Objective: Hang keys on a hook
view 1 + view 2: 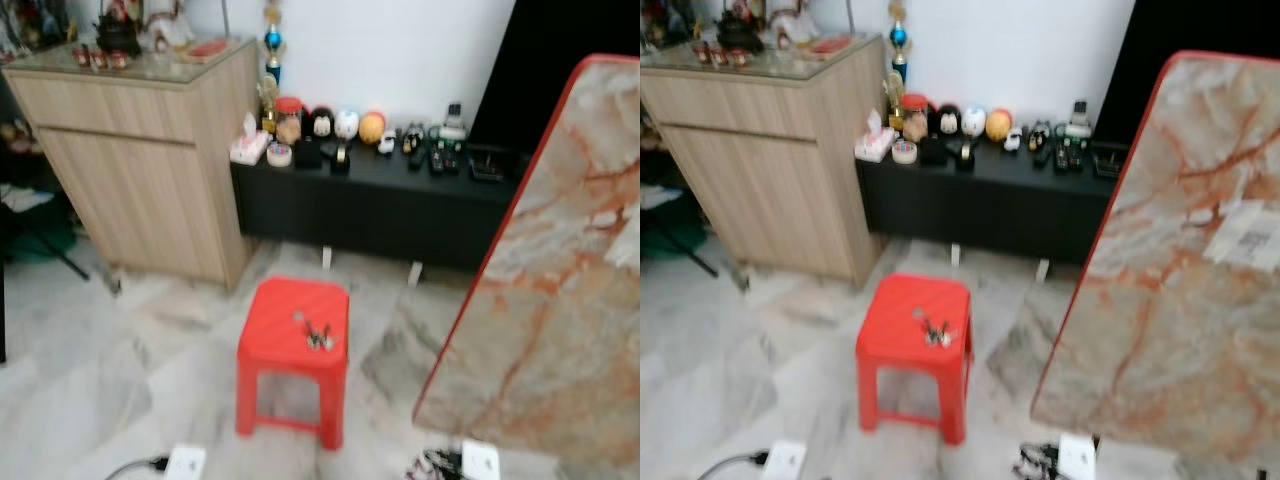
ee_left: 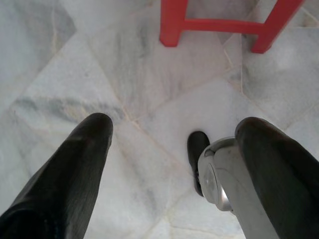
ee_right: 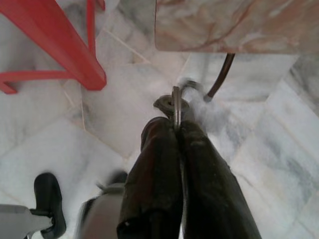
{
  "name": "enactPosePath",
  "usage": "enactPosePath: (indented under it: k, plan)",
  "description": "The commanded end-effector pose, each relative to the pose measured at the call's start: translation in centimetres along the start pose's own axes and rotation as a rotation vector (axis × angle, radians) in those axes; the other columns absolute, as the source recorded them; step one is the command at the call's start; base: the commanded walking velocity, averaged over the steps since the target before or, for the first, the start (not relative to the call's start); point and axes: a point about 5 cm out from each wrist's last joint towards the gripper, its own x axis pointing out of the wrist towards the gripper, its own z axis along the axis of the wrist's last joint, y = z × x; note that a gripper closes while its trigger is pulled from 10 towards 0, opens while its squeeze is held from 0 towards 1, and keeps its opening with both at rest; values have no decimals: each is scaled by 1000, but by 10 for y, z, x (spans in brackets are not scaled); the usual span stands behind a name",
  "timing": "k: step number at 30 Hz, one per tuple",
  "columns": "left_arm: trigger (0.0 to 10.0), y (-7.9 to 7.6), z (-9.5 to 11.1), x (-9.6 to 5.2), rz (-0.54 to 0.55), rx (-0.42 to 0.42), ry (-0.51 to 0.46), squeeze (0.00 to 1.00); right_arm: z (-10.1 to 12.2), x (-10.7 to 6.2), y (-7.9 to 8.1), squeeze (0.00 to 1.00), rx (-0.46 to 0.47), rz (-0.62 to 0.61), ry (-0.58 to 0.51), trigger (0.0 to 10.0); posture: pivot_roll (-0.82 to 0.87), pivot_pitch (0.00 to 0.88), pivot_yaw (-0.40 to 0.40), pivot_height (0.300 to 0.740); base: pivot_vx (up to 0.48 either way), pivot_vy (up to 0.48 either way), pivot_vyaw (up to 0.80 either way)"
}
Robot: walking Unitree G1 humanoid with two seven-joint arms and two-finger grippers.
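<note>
Down on the marble floor point(image 1: 90, 380) sits a red plastic stool point(image 1: 294, 320), and right there on its seat lies a small bunch of keys point(image 1: 317, 336), a little toward the stool's right side. Behind the stool runs a low black console point(image 1: 380, 205) crowded with small ornaments, with a light wooden cabinet point(image 1: 140, 170) standing to its left against the white wall. On the robot's right, a marble-patterned tabletop with a red edge point(image 1: 560, 290) is tipped up at a steep slant. Over to the wrist cameras: the left gripper point(image 2: 172, 132) hangs above the floor with its two black fingers spread wide apart, the stool's red legs just ahead of it. The right gripper point(image 3: 175, 127) has its fingers pressed tight together on a thin metal ring point(image 3: 176, 104), which pokes out past the fingertips; what hangs from it is blurred.
</note>
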Motion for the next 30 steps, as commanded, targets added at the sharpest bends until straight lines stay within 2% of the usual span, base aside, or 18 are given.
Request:
enactPosePath:
  k: [1,16,20,23,24,30]
  plan:
    - [10000,-7,2,1,-20,2,-1,0,4,0,-7,0,8,-24,-30,10000,65,1,-92,740,0,-285,0]
    - [10000,-11,2,1,-32,5,1,0,7,0,-8,0,13,-16,-75,10000,61,0,-92,740,0,-286,0]
    - [10000,-11,2,1,-32,-4,2,0,8,-1,-8,0,24,-15,-93,10000,61,1,-92,740,0,0,0]
    - [10000,-11,2,1,-28,-9,2,0,11,-1,-7,0,42,-9,-127,10000,61,1,-92,740,0,0,0]
    - [10000,-11,1,1,-25,-10,2,0,15,-2,-7,0,40,-4,-176,10000,56,1,-90,740,0,0,0]
    - [10000,-11,2,1,-22,-13,-3,0,22,-6,-8,0,72,-31,-287,10000,56,0,-89,740,0,0,0]
